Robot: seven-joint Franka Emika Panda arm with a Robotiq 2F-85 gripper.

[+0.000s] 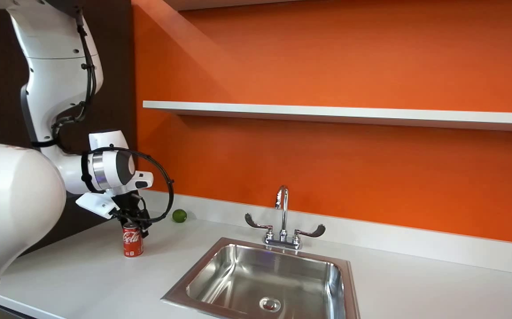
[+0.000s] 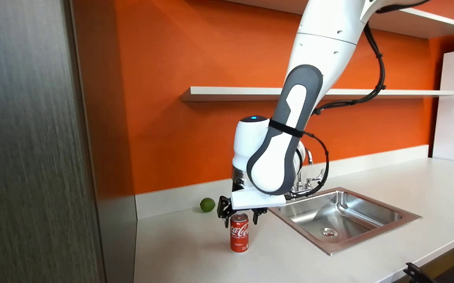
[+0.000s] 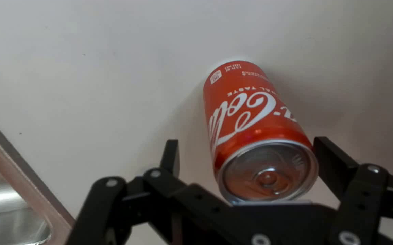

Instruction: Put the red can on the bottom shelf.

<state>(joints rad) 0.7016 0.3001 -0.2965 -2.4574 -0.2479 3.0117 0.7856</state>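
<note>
Robotiq gripper (image 3: 249,158): parted, empty.
Coca-Cola can (image 3: 251,115): upright within the gripper's span, off-centre.
Grasp: we should centre sideways, then squeeze evenly.

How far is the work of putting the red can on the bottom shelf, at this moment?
Done: the gripper is in position at the red can, its fingers on either side of the top.
Under way: the grasp, not yet closed; the wrist view shows a gap between the can and one finger.
Left: closing, lifting and placing, since the can stands upright on the countertop, not the bottom shelf.
</note>
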